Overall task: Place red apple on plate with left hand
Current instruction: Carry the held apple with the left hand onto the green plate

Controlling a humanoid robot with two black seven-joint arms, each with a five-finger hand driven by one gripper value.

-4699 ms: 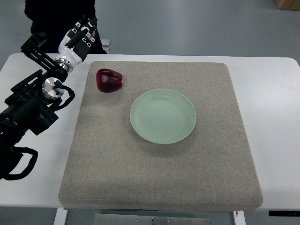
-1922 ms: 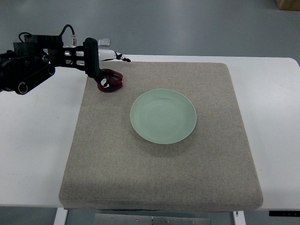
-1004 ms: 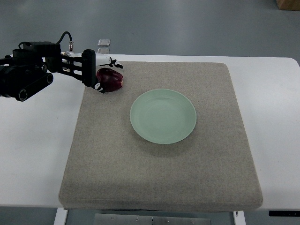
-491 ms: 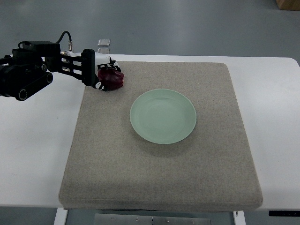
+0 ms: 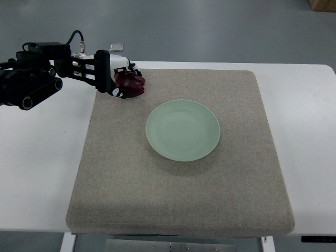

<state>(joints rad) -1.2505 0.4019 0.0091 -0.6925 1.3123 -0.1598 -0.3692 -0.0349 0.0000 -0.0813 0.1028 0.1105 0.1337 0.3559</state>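
Here the left robot hand (image 5: 116,79) grips a glossy, dark-red apple (image 5: 131,84).

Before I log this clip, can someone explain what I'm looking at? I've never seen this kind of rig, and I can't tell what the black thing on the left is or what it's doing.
This is a single camera looking steeply down from the robot's own side of a white table. The black jointed thing coming in from the left edge is the robot's left arm, ending in a fingered left hand. That hand is closed around a dark red apple near the far left corner of a grey felt mat. A pale green plate sits empty near the mat's middle; the apple is meant to go there. The right arm is out of view.
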